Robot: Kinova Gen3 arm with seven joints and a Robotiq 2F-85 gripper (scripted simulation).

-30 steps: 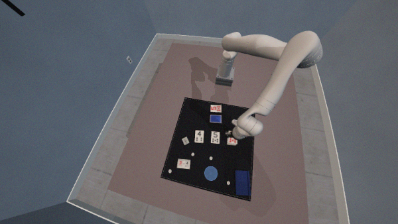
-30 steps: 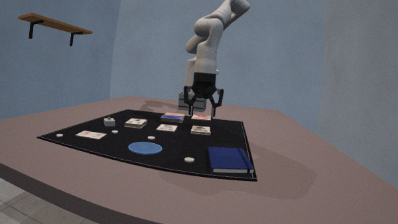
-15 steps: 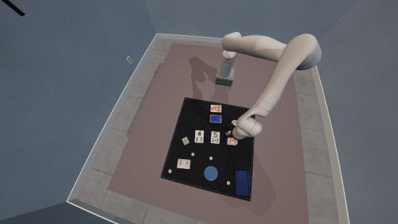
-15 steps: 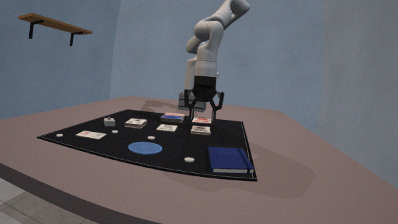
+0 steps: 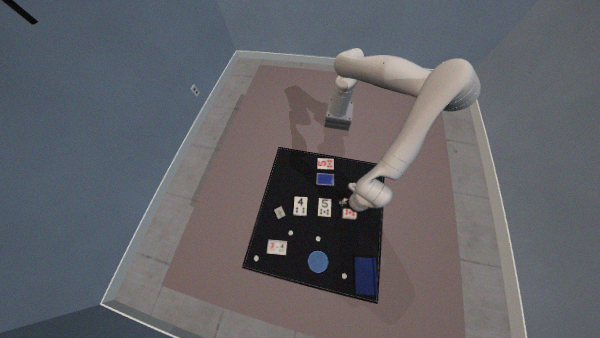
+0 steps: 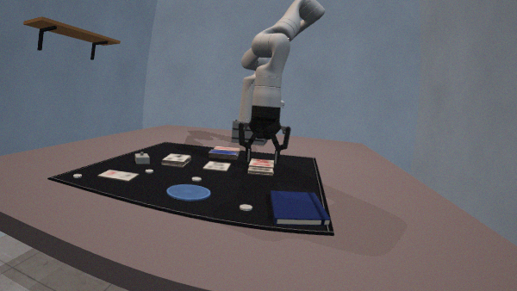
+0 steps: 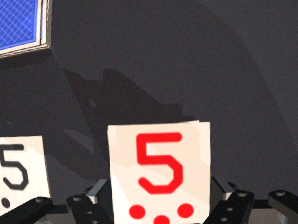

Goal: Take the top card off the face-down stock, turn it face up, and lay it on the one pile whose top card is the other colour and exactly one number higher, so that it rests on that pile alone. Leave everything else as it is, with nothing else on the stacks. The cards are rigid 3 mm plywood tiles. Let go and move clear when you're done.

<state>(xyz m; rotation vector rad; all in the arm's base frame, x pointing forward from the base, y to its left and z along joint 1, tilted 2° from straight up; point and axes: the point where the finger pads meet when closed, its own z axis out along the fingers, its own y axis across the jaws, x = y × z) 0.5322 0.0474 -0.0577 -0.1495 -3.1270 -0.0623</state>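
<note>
My gripper point(image 6: 262, 162) point(image 7: 160, 193) points down at the right pile, its fingers on the two long edges of a face-up red five card point(image 5: 349, 214) point(image 6: 261, 163) point(image 7: 160, 165). The card looks level, just above the right pile point(image 6: 260, 171); any gap is too small to judge. That pile's top face is mostly hidden and its number is unreadable. The blue-backed stock point(image 5: 325, 179) point(image 6: 224, 152) point(image 7: 17, 25) lies behind the row. A black four point(image 5: 300, 206) point(image 6: 177, 159) tops the left pile. A black five point(image 5: 324, 207) point(image 6: 217, 165) point(image 7: 35, 170) lies in the middle.
A sideways red card point(image 5: 325, 163) lies behind the stock. A small grey block point(image 5: 279, 213) point(image 6: 142, 158) stands left. In front are a card point(image 5: 277, 247) point(image 6: 118, 175), several white discs, a blue disc point(image 5: 318, 262) point(image 6: 189, 192) and a blue book point(image 5: 366, 276) point(image 6: 296, 207).
</note>
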